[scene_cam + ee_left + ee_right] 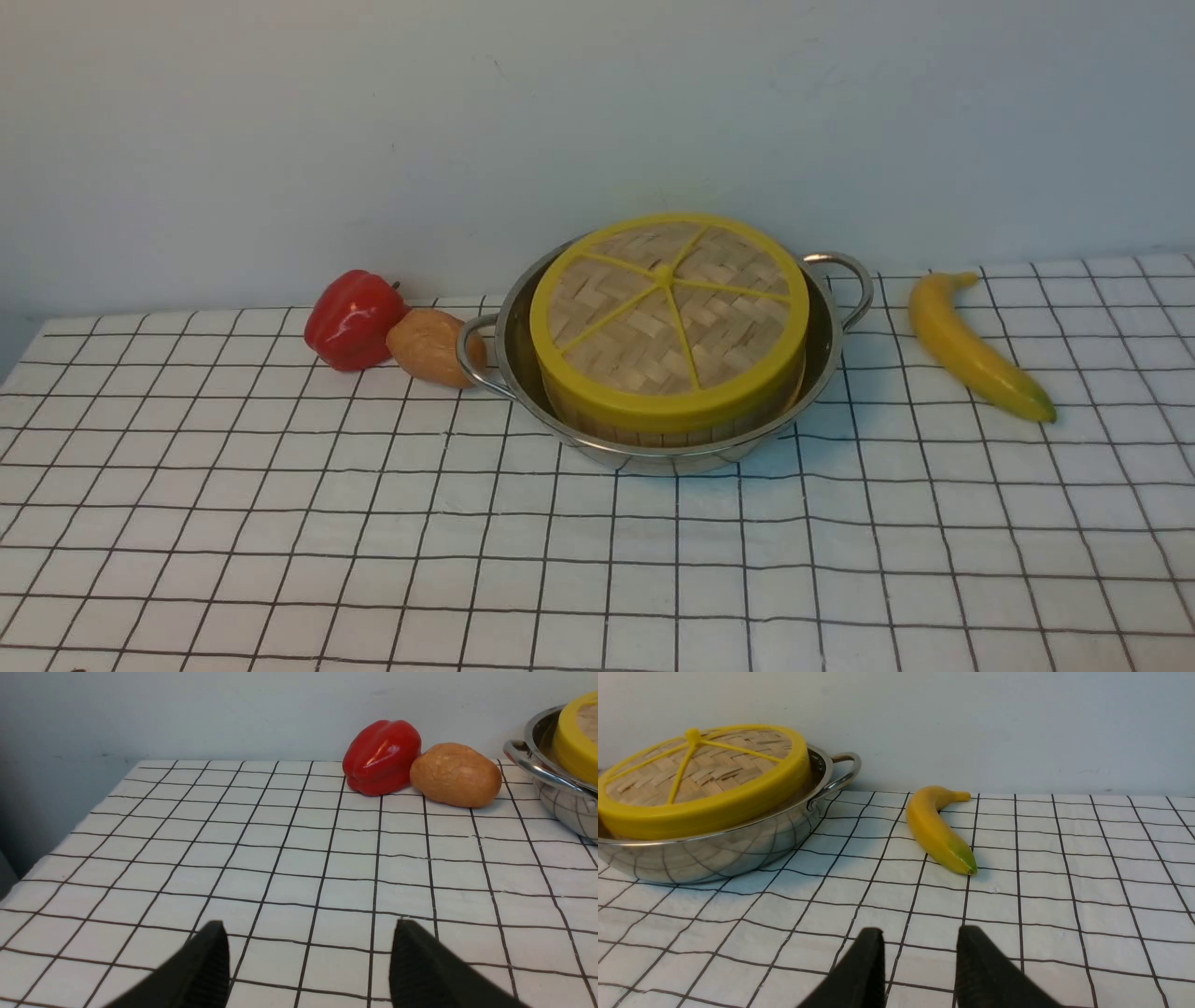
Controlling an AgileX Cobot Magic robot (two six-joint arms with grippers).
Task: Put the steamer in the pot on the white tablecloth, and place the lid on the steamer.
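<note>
Sitting: one pot (822, 364), one lid (668, 315), one steamer (672, 427).

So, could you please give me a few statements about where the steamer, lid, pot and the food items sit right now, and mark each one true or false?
1. The lid sits on top of the steamer. True.
2. The steamer stands on the white tablecloth beside the pot. False: it stands inside the pot.
3. The banana lies on the pot's right side, apart from it. True.
4. The left gripper is shut on the red pepper. False: its jaws are open and empty, and the pepper lies on the cloth well away from them.
5. The red pepper lies next to the potato, left of the pot. True.
6. The right gripper holds the lid. False: it holds nothing.
</note>
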